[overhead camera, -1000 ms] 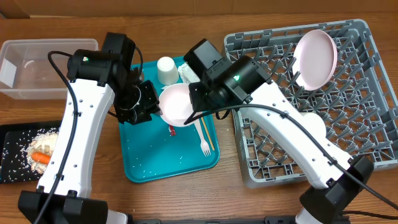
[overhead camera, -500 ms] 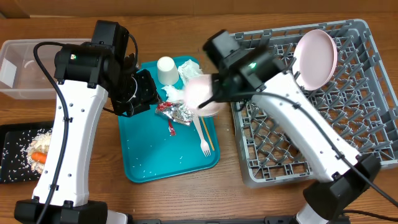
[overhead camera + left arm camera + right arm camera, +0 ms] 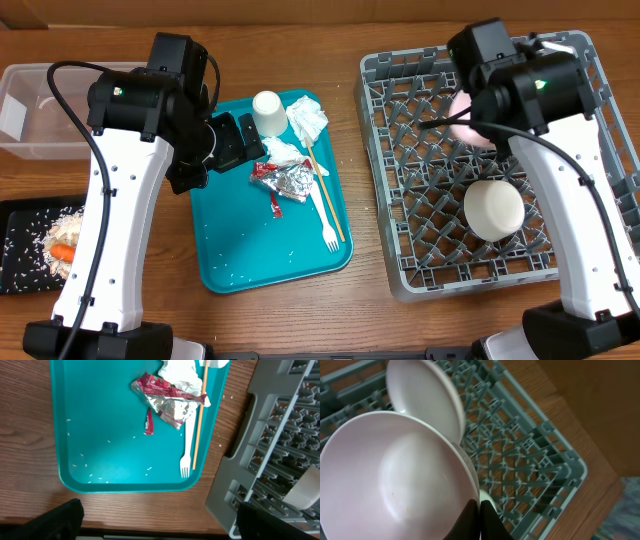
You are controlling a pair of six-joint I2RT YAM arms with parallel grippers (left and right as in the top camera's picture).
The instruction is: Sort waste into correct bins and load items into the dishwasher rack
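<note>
My right gripper (image 3: pixel 480 522) is shut on the rim of a small white bowl (image 3: pixel 395 480), held over the back of the grey dishwasher rack (image 3: pixel 420 250), right beside the upright white plate (image 3: pixel 427 395). A second bowl (image 3: pixel 493 208) lies upside down in the rack. My left gripper (image 3: pixel 160 527) hangs open and empty above the teal tray (image 3: pixel 230 250). On the tray lie a white cup (image 3: pixel 267 110), crumpled napkins (image 3: pixel 307 118), a red-and-silver foil wrapper (image 3: pixel 167 402), a white fork (image 3: pixel 187 447) and a chopstick.
A clear tub (image 3: pixel 60 110) stands at the far left. In front of it, a black tray (image 3: pixel 15 275) holds rice and an orange carrot (image 3: pixel 66 252). Rice grains dot the teal tray's front half. Bare wood shows between tray and rack.
The right arm swung the white bowl from above the teal tray over to the back of the rack. The left gripper's jaws opened wide. The foil wrapper came into sight.
</note>
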